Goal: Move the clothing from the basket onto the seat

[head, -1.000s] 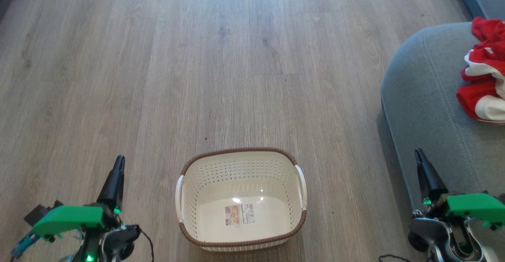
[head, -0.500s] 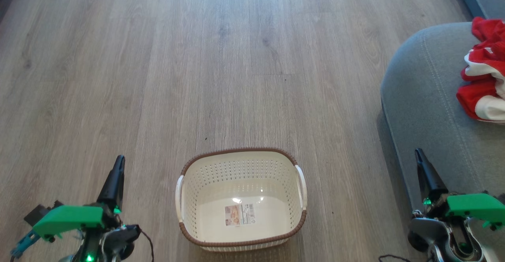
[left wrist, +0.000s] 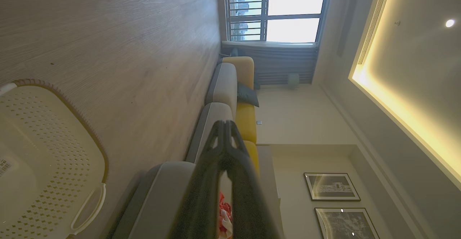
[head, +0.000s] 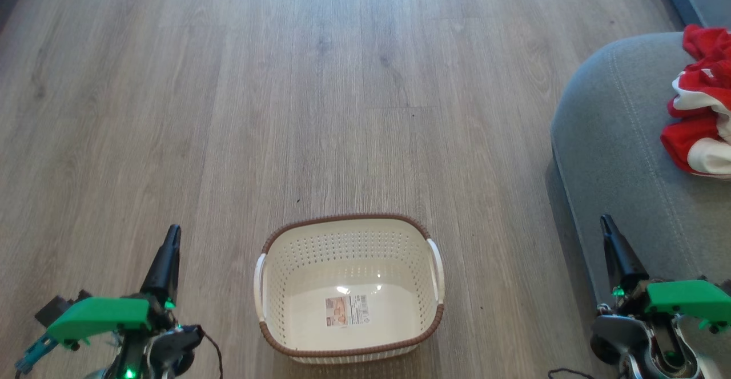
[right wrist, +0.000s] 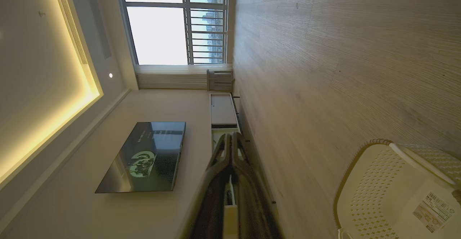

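The cream basket point(head: 348, 287) with a brown rim stands on the wood floor in the lower middle of the head view, holding nothing but the label on its bottom. The red and white clothing point(head: 702, 111) lies on the grey seat point(head: 617, 139) at the right edge. My left gripper point(head: 173, 229) is shut and holds nothing, low at the left of the basket. My right gripper point(head: 605, 219) is shut and holds nothing, low at the right over the seat's front. The basket point(left wrist: 43, 159) and a bit of the clothing point(left wrist: 225, 217) appear in the left wrist view; the basket point(right wrist: 396, 192) appears in the right wrist view.
Bare wood floor point(head: 285, 82) stretches ahead of the basket. A grey and yellow sofa point(left wrist: 234, 88) runs along the wall toward a window point(left wrist: 277, 8). A wall television point(right wrist: 144, 156) and a low white cabinet point(right wrist: 223, 109) stand on the opposite side.
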Motion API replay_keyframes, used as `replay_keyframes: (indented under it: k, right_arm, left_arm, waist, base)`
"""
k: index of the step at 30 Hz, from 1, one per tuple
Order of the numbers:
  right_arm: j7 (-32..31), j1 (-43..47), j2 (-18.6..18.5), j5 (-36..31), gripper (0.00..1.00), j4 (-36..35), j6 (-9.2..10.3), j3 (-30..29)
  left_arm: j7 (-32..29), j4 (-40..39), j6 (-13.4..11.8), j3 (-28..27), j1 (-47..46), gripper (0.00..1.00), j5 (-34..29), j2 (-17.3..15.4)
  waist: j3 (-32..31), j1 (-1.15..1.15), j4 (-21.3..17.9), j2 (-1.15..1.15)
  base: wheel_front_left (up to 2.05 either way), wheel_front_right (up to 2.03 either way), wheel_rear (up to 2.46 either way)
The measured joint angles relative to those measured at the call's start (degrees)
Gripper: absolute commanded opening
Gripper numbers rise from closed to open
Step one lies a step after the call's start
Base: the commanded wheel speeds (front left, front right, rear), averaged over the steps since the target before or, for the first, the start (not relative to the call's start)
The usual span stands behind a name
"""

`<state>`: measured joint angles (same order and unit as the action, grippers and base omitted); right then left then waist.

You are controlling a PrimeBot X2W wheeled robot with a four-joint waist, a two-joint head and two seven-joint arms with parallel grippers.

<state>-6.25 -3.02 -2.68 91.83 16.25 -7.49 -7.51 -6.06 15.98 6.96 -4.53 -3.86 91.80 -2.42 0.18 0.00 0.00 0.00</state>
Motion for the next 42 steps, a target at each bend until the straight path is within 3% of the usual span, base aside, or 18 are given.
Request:
replay_keyframes:
  k: [42]
  right_arm:
    - [0.00, 0.00, 0.00, 0.00, 0.00, 0.00, 0.00, 0.00]
  left_arm:
    - [0.00, 0.00, 0.00, 0.00, 0.00, 0.00, 0.00, 0.01]
  waist:
    - [0.00, 0.00, 0.00, 0.00]
  base:
    - [0.00, 0.00, 0.00]
